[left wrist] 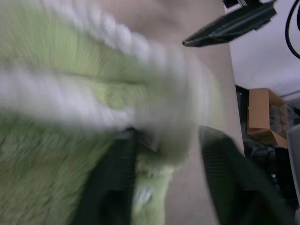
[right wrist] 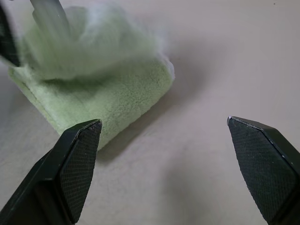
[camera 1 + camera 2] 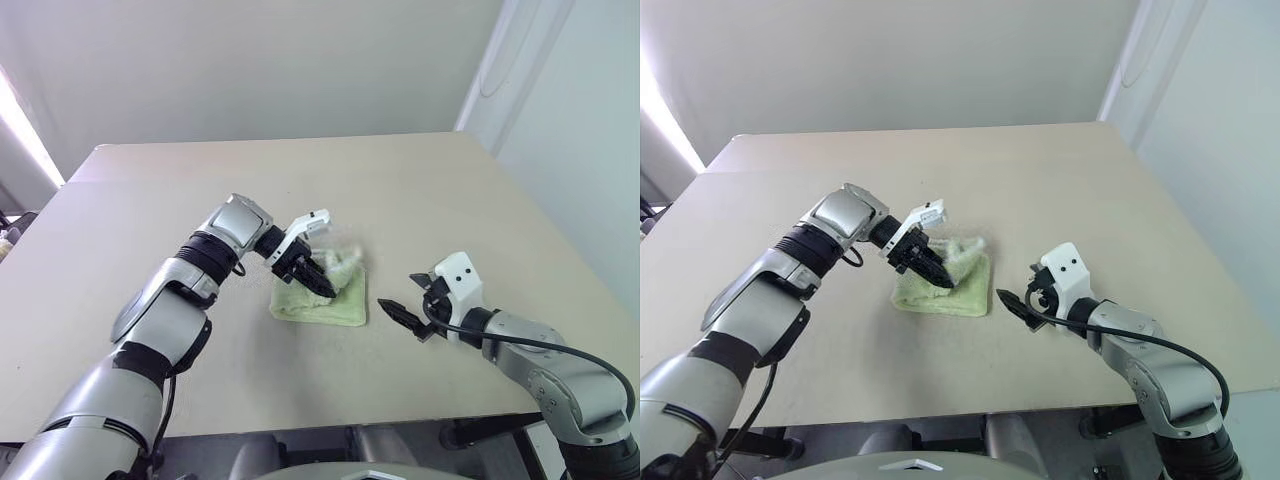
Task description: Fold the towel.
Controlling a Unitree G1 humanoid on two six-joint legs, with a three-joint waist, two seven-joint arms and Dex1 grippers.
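We see the light green terry towel (image 3: 322, 298) with white edging lying folded into a small bundle near the middle of the beige table (image 3: 400, 190). The left gripper (image 3: 318, 278) is over the towel's top layer with its black fingers (image 1: 112, 183) parted, cloth lying between them; we cannot tell if it grips. The right gripper (image 3: 412, 303) hovers to the right of the towel, spread wide and empty.
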